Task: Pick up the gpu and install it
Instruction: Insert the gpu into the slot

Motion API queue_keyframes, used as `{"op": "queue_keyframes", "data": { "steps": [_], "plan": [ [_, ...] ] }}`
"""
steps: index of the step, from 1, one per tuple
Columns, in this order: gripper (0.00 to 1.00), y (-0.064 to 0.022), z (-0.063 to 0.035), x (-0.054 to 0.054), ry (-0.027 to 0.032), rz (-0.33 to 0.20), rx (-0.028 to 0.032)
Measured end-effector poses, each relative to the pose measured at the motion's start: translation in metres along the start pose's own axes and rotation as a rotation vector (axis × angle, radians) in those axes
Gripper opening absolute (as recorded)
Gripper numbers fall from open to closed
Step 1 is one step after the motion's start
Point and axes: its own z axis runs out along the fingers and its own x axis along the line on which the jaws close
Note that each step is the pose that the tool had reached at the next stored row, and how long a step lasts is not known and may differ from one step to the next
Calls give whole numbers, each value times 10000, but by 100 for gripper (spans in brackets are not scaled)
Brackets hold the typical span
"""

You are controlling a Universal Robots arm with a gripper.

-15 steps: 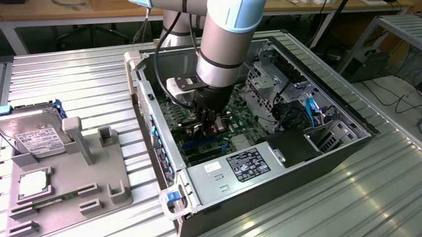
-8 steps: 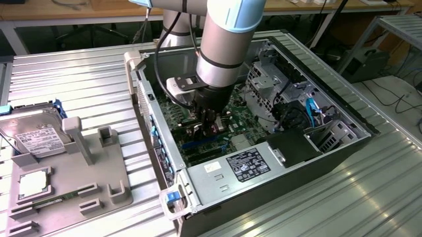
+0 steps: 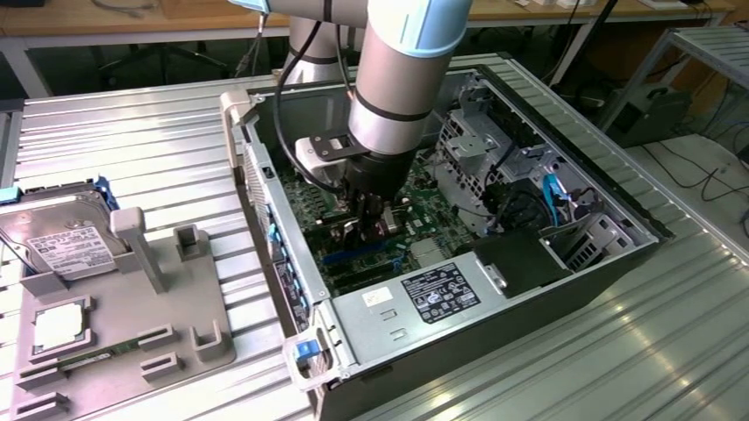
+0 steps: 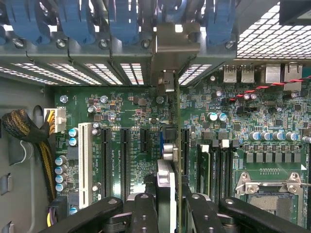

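Wrist view: the gripper (image 4: 168,208) pinched the gpu (image 4: 166,182), edge-on and upright above the motherboard (image 4: 121,109) slots. Exterior view: the arm (image 3: 398,79) reached into the open computer case (image 3: 351,346) — hard drive (image 3: 65,246) well apart, at the exterior view's left.

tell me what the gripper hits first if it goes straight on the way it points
Shut on the gpu, the gripper points down into the case. The card's edge would likely meet the motherboard first, among its slots; depth is unclear.
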Motion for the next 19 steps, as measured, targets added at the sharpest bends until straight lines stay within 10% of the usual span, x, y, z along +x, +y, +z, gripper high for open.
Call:
{"op": "queue_keyframes", "data": {
  "steps": [19],
  "plan": [
    [28,0,5,18,-9,14,1]
  ]
}}
